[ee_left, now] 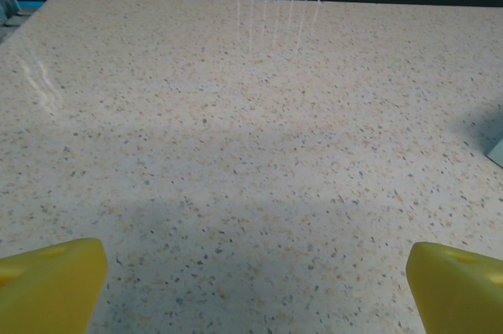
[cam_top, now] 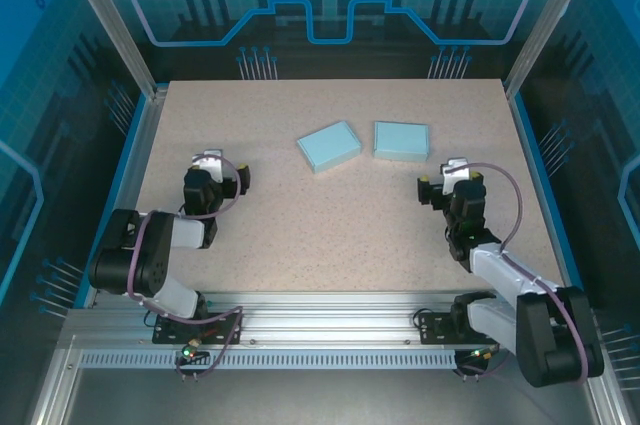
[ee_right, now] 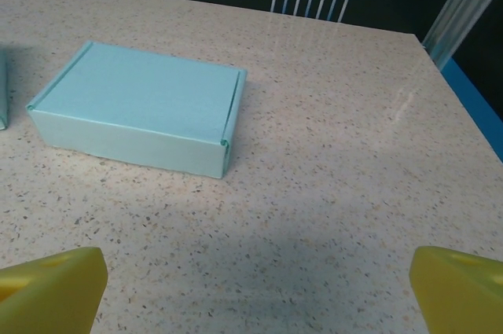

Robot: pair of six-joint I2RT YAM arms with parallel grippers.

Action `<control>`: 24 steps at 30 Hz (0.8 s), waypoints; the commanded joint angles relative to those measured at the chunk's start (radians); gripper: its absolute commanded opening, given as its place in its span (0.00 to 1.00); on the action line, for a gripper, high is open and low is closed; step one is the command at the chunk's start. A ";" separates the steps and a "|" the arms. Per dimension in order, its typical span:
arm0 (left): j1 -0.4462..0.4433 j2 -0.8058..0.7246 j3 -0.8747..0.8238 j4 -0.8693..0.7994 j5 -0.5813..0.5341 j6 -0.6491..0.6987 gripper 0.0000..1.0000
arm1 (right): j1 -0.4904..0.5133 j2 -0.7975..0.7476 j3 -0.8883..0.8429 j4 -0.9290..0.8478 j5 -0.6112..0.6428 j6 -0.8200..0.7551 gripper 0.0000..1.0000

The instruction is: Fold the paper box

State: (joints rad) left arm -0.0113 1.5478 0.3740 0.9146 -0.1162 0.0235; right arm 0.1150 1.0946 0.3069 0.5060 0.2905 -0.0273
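Observation:
Two light blue paper boxes lie shut and flat in the middle of the table, one tilted (cam_top: 329, 146) and one to its right (cam_top: 401, 140). The right box (ee_right: 137, 106) lies ahead and left of my right gripper (ee_right: 255, 291), and a sliver of the other box (ee_right: 2, 90) shows at the left edge. A corner of a box (ee_left: 497, 152) shows at the far right in the left wrist view. My left gripper (ee_left: 251, 291) is open over bare table, well short of the boxes. Both grippers (cam_top: 212, 163) (cam_top: 455, 173) hold nothing, and their yellow fingertips (ee_right: 55, 283) stand wide apart.
The speckled tabletop (cam_top: 300, 225) is bounded by a metal frame with posts (cam_top: 110, 25) at the back corners and a blue edge strip (cam_top: 545, 185) on the right. Both arm bases (cam_top: 150, 265) sit at the near edge.

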 commanded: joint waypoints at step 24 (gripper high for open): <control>0.008 0.000 0.014 -0.011 0.041 -0.024 0.99 | -0.126 0.181 -0.015 0.290 -0.407 0.048 1.00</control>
State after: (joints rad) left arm -0.0113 1.5478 0.3740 0.9012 -0.0978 0.0235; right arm -0.0021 1.2564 0.3061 0.7017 -0.0277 0.0002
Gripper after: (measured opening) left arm 0.990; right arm 0.997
